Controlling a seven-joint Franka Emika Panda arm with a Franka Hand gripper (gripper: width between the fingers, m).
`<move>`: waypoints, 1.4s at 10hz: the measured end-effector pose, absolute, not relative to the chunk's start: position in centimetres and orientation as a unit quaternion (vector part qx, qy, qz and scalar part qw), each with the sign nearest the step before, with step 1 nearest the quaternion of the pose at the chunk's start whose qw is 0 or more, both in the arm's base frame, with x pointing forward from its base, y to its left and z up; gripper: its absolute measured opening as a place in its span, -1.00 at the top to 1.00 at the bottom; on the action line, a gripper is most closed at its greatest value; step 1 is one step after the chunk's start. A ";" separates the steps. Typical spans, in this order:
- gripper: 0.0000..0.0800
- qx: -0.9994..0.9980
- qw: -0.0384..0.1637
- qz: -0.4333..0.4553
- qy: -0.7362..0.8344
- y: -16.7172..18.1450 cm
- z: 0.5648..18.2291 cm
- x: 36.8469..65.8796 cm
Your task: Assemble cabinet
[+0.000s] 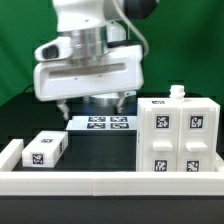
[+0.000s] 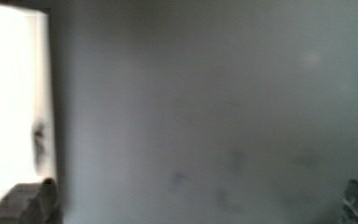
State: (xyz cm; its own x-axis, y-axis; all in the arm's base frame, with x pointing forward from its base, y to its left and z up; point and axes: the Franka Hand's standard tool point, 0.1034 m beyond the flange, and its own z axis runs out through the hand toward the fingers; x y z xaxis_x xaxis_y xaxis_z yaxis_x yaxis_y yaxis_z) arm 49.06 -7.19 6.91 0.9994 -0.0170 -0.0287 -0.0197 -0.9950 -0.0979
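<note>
Fingers (image 1: pixel 119 98) hung wide over the bench (image 1: pixel 100 152).
They held nothing. A small block (image 1: pixel 45 150) lay apart from the big box (image 1: pixel 180 140).

Setting looking like robotics lab test bench. White robot arm (image 1: pixel 88 60) hanging over dark table (image 1: pixel 95 152). Square black-and-white fiducial tags (image 1: pixel 161 123) showing on marker board (image 1: pixel 100 124) and white cabinet parts (image 1: pixel 180 150). Low white border rails (image 1: pixel 110 184) fencing table edge. Plain green backdrop (image 1: pixel 18 40) standing behind.

Tagged cabinet body (image 1: pixel 180 140) stands upright; drawer block (image 1: pixel 45 150) lies well apart.
</note>
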 end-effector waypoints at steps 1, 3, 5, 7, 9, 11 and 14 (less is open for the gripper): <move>-0.99 -0.999 0.047 0.016 0.018 -8.2 6.6 48.8; -0.99 -0.999 0.039 0.019 0.030 -11.0 5.5 48.3; -0.99 -0.999 0.039 0.019 0.018 -11.6 5.5 48.5; -0.99 -0.999 0.039 0.019 0.017 -11.6 5.5 48.5; -0.99 -0.999 0.035 0.020 0.018 -12.5 5.2 48.7; -0.99 -0.999 0.030 0.019 0.029 -14.0 4.8 49.2; -0.99 -0.999 0.027 0.021 0.028 -14.6 3.8 48.6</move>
